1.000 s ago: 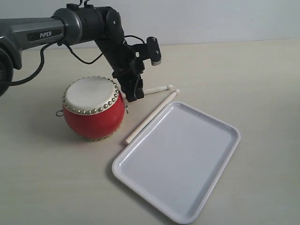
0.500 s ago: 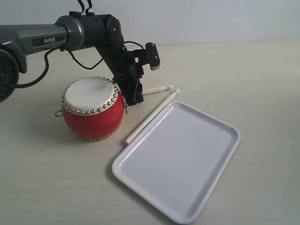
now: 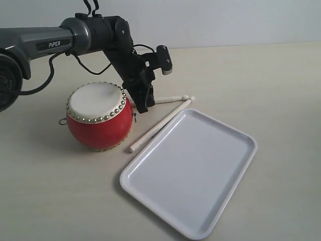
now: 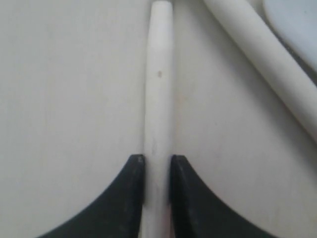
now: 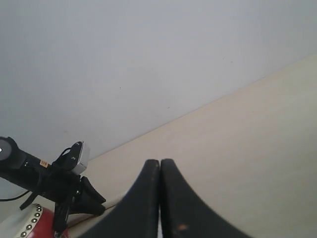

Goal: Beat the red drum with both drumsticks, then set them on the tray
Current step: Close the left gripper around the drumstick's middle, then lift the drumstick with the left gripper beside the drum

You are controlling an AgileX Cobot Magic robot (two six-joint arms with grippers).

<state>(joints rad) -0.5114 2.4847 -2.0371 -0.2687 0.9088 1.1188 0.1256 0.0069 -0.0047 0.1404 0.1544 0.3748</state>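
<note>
Since a second ago the left gripper has narrowed from about half open, and both sticks have shifted a little on the pale beige tabletop. The glossy red barrel drum, its cream skin ringed with brass studs, stands upright where it did. Just right of the drum, the left gripper's black fingers now press on either side of a slim pale wooden drumstick, which lies flat on the tabletop pointing away from the drum. The matching second drumstick lies free and slanted, its near end by the drum's base, alongside the flat glossy white plastic tray right of the drum. The right gripper, well apart from the drum, is pinched together and holds nothing.
</note>
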